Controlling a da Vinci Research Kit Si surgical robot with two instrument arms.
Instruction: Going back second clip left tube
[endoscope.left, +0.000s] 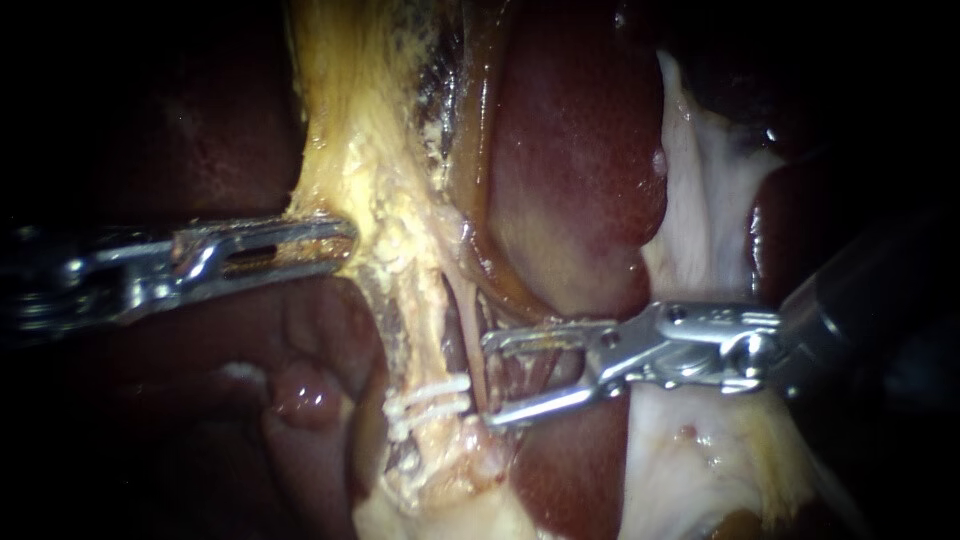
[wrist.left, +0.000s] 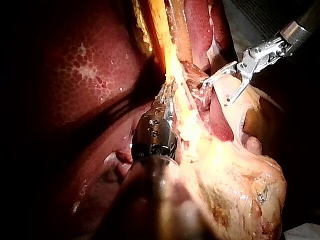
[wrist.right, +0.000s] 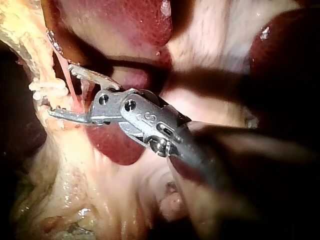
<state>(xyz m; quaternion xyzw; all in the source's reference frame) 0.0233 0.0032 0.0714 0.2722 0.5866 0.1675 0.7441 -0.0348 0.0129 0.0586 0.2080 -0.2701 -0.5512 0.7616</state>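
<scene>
Endoscope view: two white clips (endoscope.left: 430, 400) sit across the left tube (endoscope.left: 410, 320), close together. The step in hand is judged to be the right instrument backing clear of that tube.

- Right instrument: its pincer (endoscope.left: 490, 380) is wide open and carries no clip. The jaw tips lie just beside the clips, on the side away from the left instrument.
- Right wrist view: a thin pink strand (wrist.right: 75, 95) runs through the gap between the open jaws. It is not gripped.
- Left instrument: its pincer (endoscope.left: 345, 240) is closed on the yellow fatty tissue (endoscope.left: 380, 200) above the clips, with the liver (endoscope.left: 580, 150) behind. This tissue looks drawn taut.

Next move: draw the right instrument straight back along its shaft. Keep the jaws apart so that neither snags the strand or the clips.

Hard to make out:
- Both shafts fade into darkness.
- The foot of the left tube is buried in fat.
- Full closure of the clips cannot be confirmed.
</scene>
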